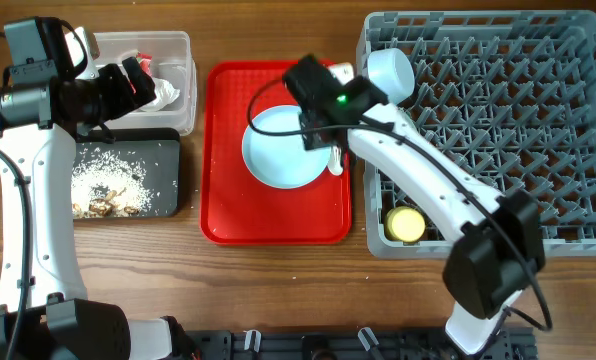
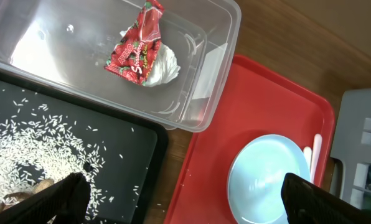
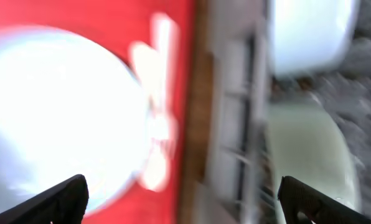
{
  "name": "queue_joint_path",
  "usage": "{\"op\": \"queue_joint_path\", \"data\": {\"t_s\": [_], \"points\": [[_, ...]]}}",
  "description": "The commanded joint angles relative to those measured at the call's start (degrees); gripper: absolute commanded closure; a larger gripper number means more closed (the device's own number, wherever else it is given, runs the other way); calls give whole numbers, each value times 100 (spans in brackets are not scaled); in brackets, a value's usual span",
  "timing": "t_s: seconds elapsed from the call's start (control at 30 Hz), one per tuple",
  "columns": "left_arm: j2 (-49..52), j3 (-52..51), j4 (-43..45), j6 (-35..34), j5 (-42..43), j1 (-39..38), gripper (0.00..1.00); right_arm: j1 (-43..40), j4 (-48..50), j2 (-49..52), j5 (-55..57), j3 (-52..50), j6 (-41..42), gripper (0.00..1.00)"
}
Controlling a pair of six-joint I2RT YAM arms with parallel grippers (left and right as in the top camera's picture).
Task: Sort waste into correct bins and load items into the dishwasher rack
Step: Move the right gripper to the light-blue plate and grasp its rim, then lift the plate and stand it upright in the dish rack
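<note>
The grey rack [image 1: 498, 120] fills the right end of the table [image 1: 278, 270], its pegs there to keep dishes standing. A small blue bowl [image 1: 390, 70] sits at its back left corner, and the blurred right wrist view suggests a pale green bowl [image 3: 310, 149] just beside it. A yellow cup [image 1: 408, 224] rests in the rack's front left corner, so loading looks well under way.

The red tray [image 1: 223, 150] lies at the table's middle and carries what is left to load: a blue plate [image 1: 273, 150] at its centre and white cutlery [image 2: 315, 152] along its right edge, partly hidden by the arm, so fork and spoon cannot be told apart.

At the back left, the clear tub [image 1: 183, 80] holds the dry rubbish, a red wrapper [image 2: 136, 46] lying on a white tissue [image 2: 164, 65]. The black tray [image 1: 168, 175] just in front of it takes food waste: rice [image 1: 103, 175] with brown scraps [image 1: 108, 205] toward its front left corner. Sorting appears done.

The right gripper [image 3: 179, 193] hangs over the tray's right edge, between plate and rack, fingers wide apart and holding nothing, probably lining up for the cutlery or plate. The left gripper [image 2: 185, 193] hovers over the seam between tub and black tray, fingers spread and empty, seemingly parked out of the way.
</note>
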Motion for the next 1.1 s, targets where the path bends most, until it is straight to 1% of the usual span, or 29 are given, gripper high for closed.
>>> {"op": "queue_joint_path", "data": {"t_s": [0.0,0.1,0.13,0.17,0.2,0.27,0.37,0.47,0.53,0.6,0.77,0.83,0.9,0.97,1.07], "points": [[-68,68,-2,48,-31,26,0,-7,343,-232,-1316,149,-306,0],[-68,68,-2,48,-33,26,0,-7,645,-199,-1956,4,-262,12],[-68,68,-2,48,-33,26,0,-7,715,-197,-2048,-68,-146,18],[-68,68,-2,48,-33,26,0,-7,802,-197,-2057,-249,308,28],[-68,68,-2,48,-33,26,0,-7,835,-195,-2004,-396,684,30],[-68,68,-2,48,-33,26,0,-7,874,-197,-1902,-721,1381,30],[-68,68,-2,48,-33,26,0,-7,1023,-197,-1849,-1224,1777,31],[-68,68,-2,48,-33,26,0,-7,1287,-195,-1851,-1742,1797,32],[-68,68,-2,46,-33,26,0,-9,1628,-195,-1853,-2109,1775,33],[-68,68,-2,48,-33,26,0,-17,1930,-195,-1853,-2343,1606,33],[-68,68,-2,46,-33,26,0,-24,2153,-195,-1729,-2441,1102,36],[-68,68,-2,48,-33,26,0,-24,2225,-179,-1582,-2450,1008,41],[-68,68,-2,48,-33,26,0,-24,2396,-107,-1530,-2494,914,51],[-68,68,-2,48,-33,26,0,-24,2542,7,-1567,-2573,778,53],[-68,68,-2,48,-33,26,0,-24,2702,205,-1567,-2686,675,53]]}}
